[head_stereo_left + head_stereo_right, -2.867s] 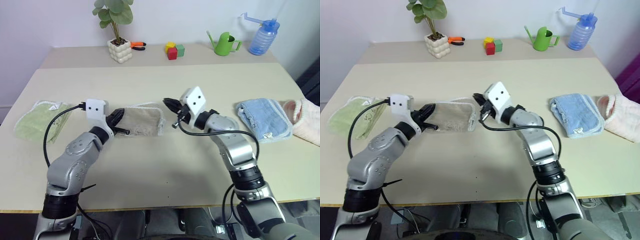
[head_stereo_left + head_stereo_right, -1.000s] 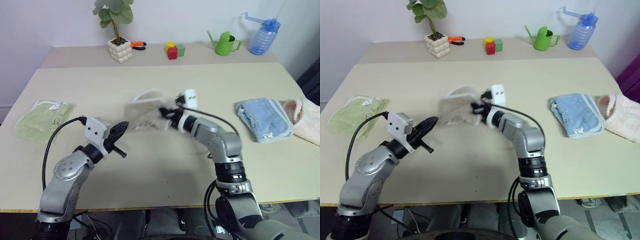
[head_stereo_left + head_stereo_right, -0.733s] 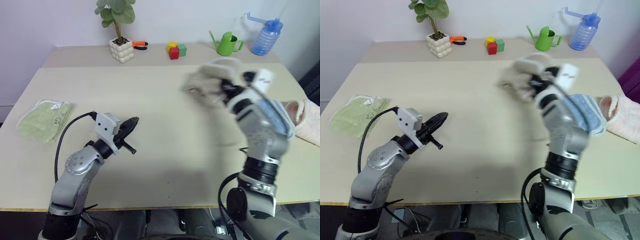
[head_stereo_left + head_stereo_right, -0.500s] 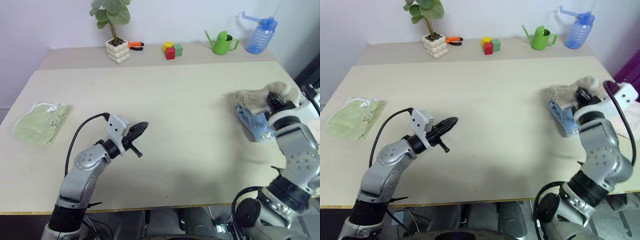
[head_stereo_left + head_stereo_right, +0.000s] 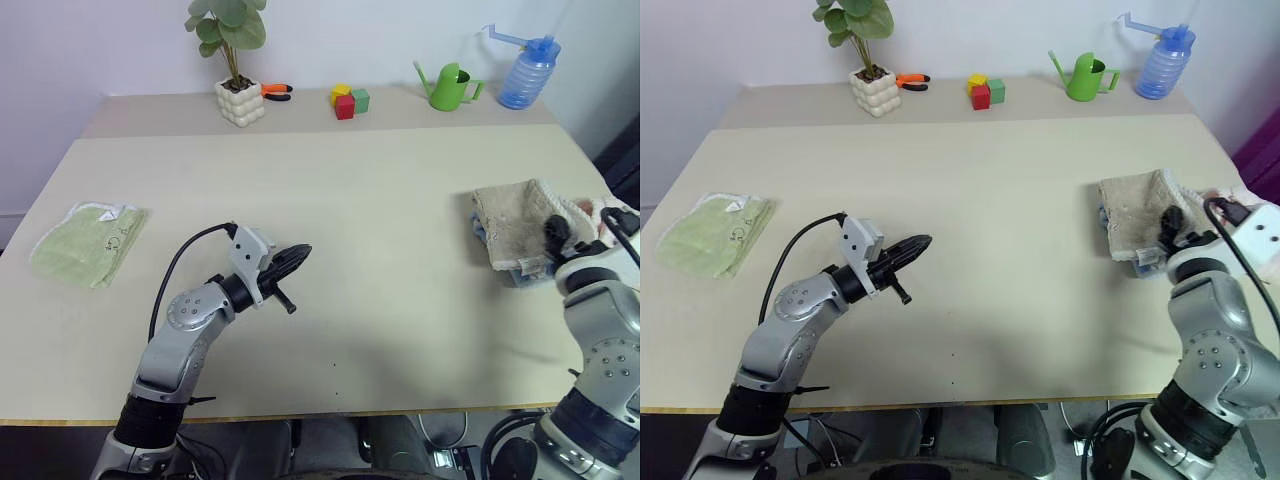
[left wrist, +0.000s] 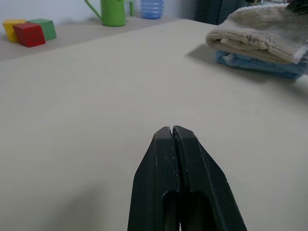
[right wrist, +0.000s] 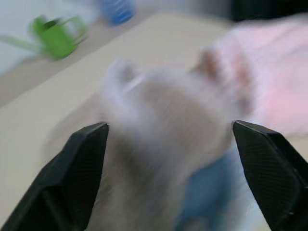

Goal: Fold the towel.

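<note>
Tool fingers spread, my right tool (image 7: 168, 173) hangs just off the folded towel (image 5: 518, 222), stacked on the blue towel (image 6: 260, 65) at the tabletop's (image 5: 380, 200) right side; left tool (image 6: 175, 144) is pressed together. I'd back straight out, avoiding snags.

No lettering, label, brand, number or sign can be read on anything here. A small dark mark shows on the green towel (image 5: 88, 241) at the left of the counter (image 5: 330, 200), too small to make out.
</note>
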